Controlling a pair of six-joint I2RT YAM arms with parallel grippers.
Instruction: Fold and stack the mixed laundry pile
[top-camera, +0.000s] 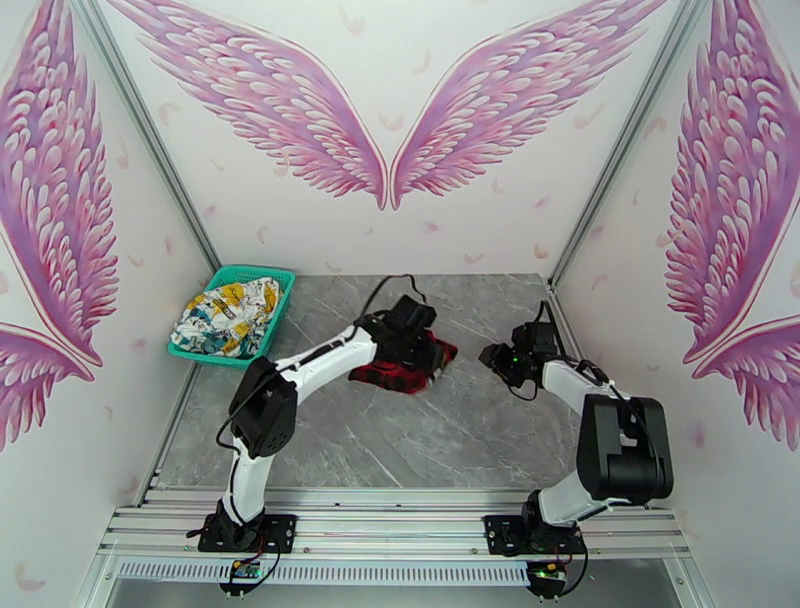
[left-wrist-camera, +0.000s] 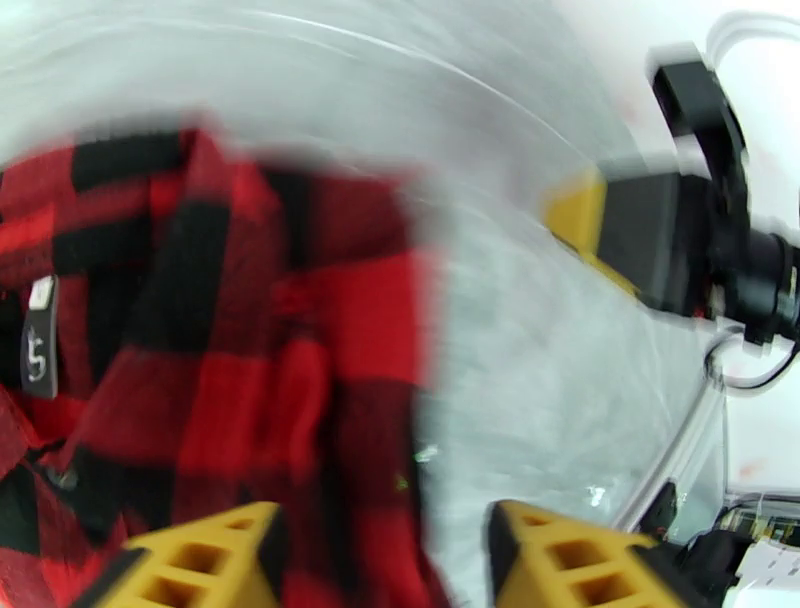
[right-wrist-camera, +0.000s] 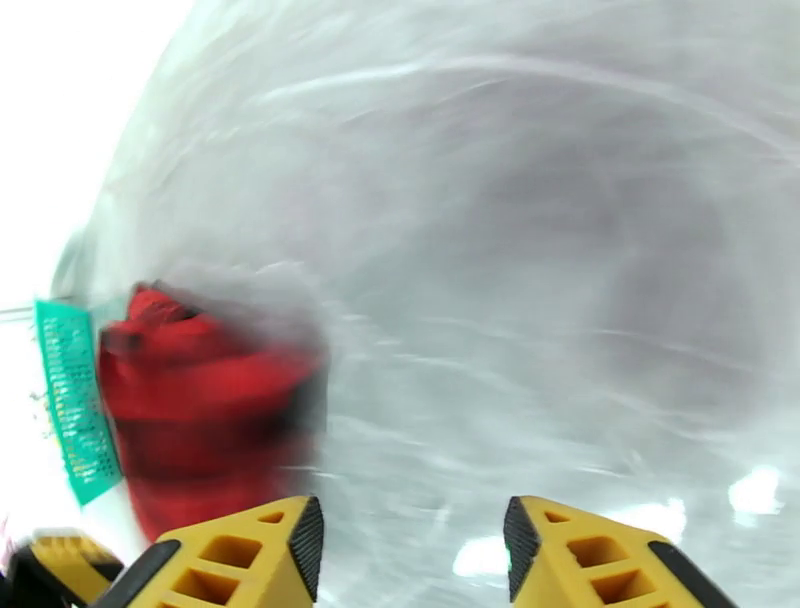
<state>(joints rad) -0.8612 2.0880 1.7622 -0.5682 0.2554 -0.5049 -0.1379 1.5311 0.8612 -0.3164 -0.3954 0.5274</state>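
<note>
Evidently nothing is held by either gripper. The left gripper (left-wrist-camera: 385, 520) is seen from its wrist with its yellow fingers set well apart. The red-and-black plaid garment (left-wrist-camera: 250, 350) lies beneath them, and one edge of it runs down into the gap without being pinched. The right gripper (right-wrist-camera: 415, 520) is likewise spread wide over bare grey table (right-wrist-camera: 560, 250), with the plaid garment off to its left and the teal mesh basket (right-wrist-camera: 70, 400) beyond that.

From above, the left gripper (top-camera: 410, 328) is placed over the right-hand part of the plaid garment (top-camera: 400, 372), which is bunched into a compact, uneven bundle near the middle of the table (top-camera: 450, 430). The right gripper (top-camera: 497, 358) is kept just beside the bundle, apart from it. The white cartoon-print garment (top-camera: 228, 315) is left crumpled in the basket (top-camera: 255, 271) at the far left.

The step in hand is judged to be the folding of the plaid piece, and it is not yet finished. For the next move, two edges or corners would need to be picked out of the bundle, one by each gripper, so that the cloth can be spread and laid over squarely. Blur in both wrist views leaves the exact edges hard to place.
</note>
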